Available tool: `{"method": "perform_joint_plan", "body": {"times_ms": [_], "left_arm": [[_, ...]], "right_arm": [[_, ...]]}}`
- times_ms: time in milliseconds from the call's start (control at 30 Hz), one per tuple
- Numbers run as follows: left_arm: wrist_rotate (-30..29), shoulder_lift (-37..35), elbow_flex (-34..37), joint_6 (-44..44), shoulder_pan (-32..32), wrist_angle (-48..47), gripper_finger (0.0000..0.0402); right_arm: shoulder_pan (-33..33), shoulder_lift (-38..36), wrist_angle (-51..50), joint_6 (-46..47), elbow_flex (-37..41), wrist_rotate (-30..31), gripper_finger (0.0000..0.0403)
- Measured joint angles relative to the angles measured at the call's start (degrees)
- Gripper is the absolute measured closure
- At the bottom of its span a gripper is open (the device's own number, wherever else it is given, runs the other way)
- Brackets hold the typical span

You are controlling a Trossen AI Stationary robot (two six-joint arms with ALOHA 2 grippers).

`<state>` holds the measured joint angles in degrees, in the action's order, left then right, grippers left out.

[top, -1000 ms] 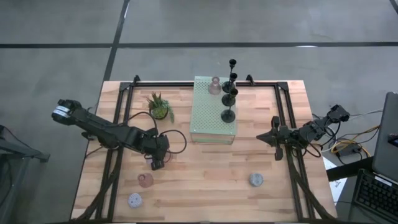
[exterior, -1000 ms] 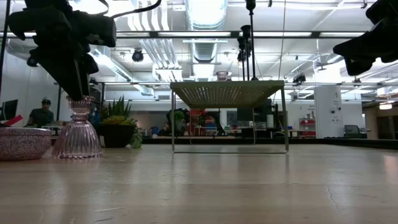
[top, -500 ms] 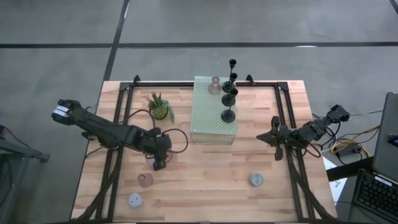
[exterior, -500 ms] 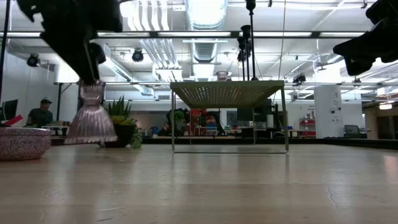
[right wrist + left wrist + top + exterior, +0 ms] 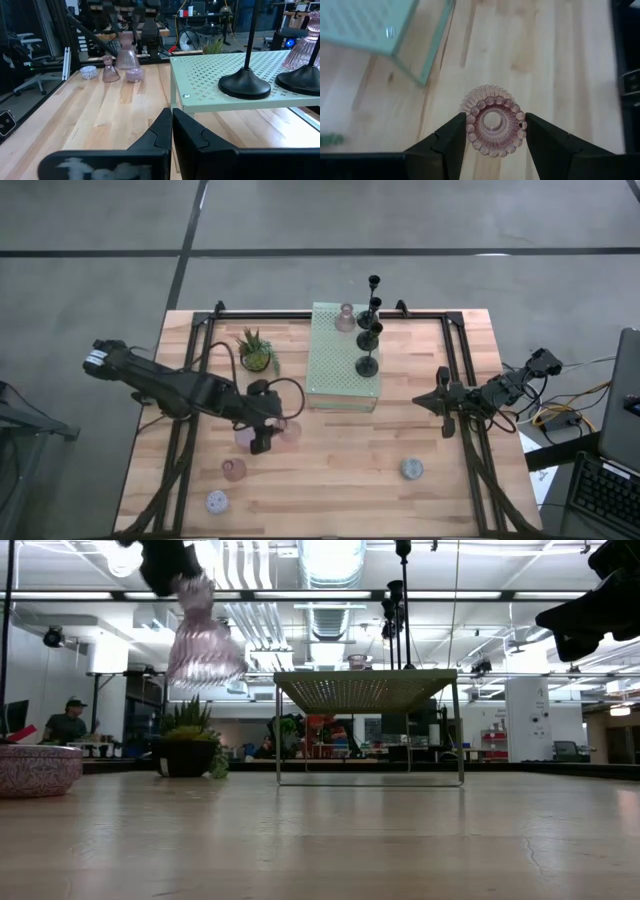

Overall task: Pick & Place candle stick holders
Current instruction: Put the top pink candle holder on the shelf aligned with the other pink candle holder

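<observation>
My left gripper (image 5: 262,438) is shut on a pink ribbed glass candle stick holder (image 5: 205,635), held high above the table left of the pale green perforated block (image 5: 343,355). On that block stand several black slim holders (image 5: 367,365) and one pink holder (image 5: 345,317). Four more rest on their round bases on the table: a pink one (image 5: 233,470), a low purplish one, a grey one (image 5: 216,502) and another grey one (image 5: 411,469). My right gripper (image 5: 425,402) waits shut at the table's right side, touching nothing. My left gripper pinches the pink holder's upper part (image 5: 493,121), just below its open cup, between its two fingers (image 5: 452,140), one on each side. The fingers slant down from above. The holder hangs below them, tilted and clear of the table, its wide base (image 5: 210,665) lowest.
A small green potted plant (image 5: 257,352) stands left of the block. Black frame rails (image 5: 190,380) run along the table's left and right sides. Bare wood lies between the block and the table's near edge.
My left gripper has risen and gone a little toward the table's right, still shut on the pink holder. The holder stood upright on the table. It now hangs lifted clear and tipped, at about the height of the block's top.
</observation>
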<state>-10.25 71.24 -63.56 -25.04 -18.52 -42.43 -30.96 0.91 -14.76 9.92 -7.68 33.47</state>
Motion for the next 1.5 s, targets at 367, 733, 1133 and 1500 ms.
{"method": "perform_joint_plan", "body": {"times_ms": [367,733,1133,1500], "left_arm": [[-6.4,0.0,-8.3,3.9,0.8,2.4,0.0210],[-6.4,0.9,-8.5,9.0,4.8,11.5,0.0210],[-6.3,6.6,-12.0,11.1,15.0,12.0,0.0210],[-5.3,19.1,-26.1,13.6,25.8,10.8,0.0210]], "right_arm": [[0.0,0.0,0.0,0.1,0.0,0.0,0.0394],[0.0,0.0,0.0,0.1,0.0,0.0,0.0394],[0.0,0.0,0.0,0.0,0.0,0.0,0.0394],[0.0,0.0,0.0,0.0,0.0,0.0,0.0394]]}}
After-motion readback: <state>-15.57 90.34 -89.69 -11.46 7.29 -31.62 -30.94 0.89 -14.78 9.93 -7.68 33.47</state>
